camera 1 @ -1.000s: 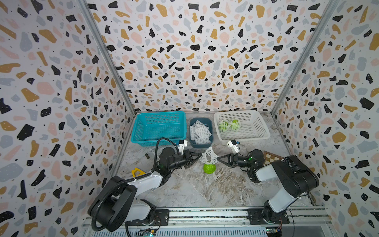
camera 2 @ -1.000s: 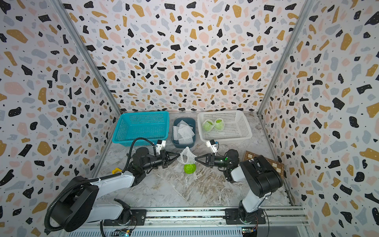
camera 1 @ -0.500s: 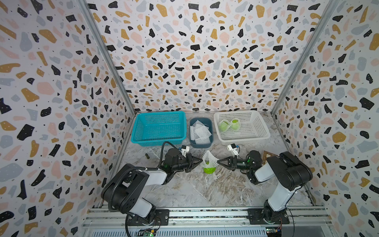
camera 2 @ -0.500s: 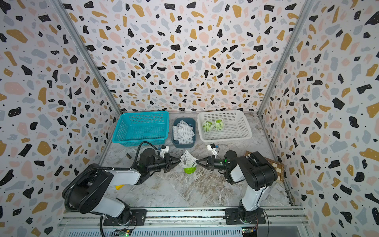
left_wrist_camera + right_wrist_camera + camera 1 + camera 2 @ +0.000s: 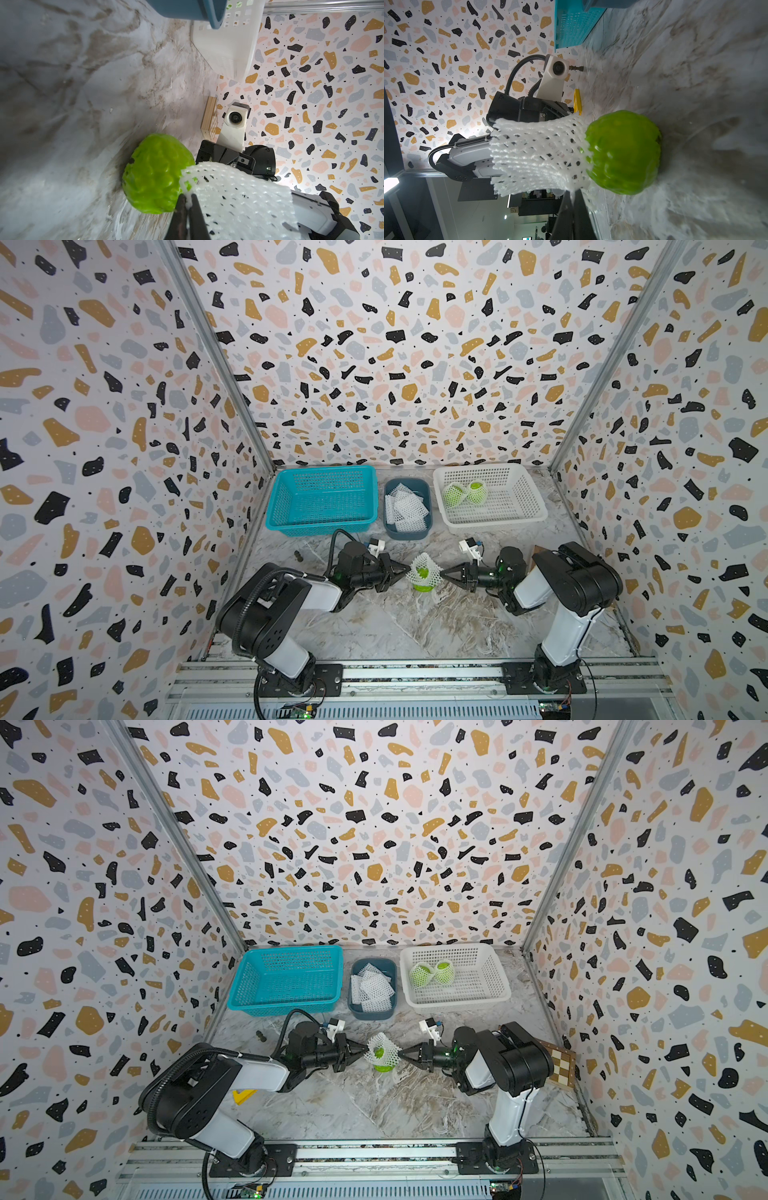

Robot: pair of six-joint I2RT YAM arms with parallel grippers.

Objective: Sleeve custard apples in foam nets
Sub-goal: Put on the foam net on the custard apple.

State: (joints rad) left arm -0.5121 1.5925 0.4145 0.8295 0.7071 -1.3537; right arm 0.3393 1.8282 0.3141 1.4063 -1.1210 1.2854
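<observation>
Third custard apple [image 5: 423, 587], seated on the tabletop about midway between its left and right edges, in front of the containers; a foam net [image 5: 424, 569] stands over its crown, the mouth lapping only the upper rim of the fruit, while the green flanks and base remain bare in both wrist views [image 5: 153, 174] [image 5: 623, 151]; the net rises as a loose tube above the fruit [image 5: 537, 153]. Left jaws closed tight on one edge of the net mouth; right jaws closed tight on the opposite edge; the mesh is drawn taut between them. Along the far edge of the tabletop: a white basket [image 5: 494, 523] holding two sleeved custard apples [image 5: 453, 494] [image 5: 477, 491], lying side by side; a dark blue tub [image 5: 407, 534] of spare foam nets [image 5: 405, 506]; a teal basket [image 5: 320, 526] with nothing visible inside. Judged progress: two of three fruits finished; the last is barely started; remaining work appears to be drawing the mesh down over the fruit's widest part, then presumably moving it to the white basket.
</observation>
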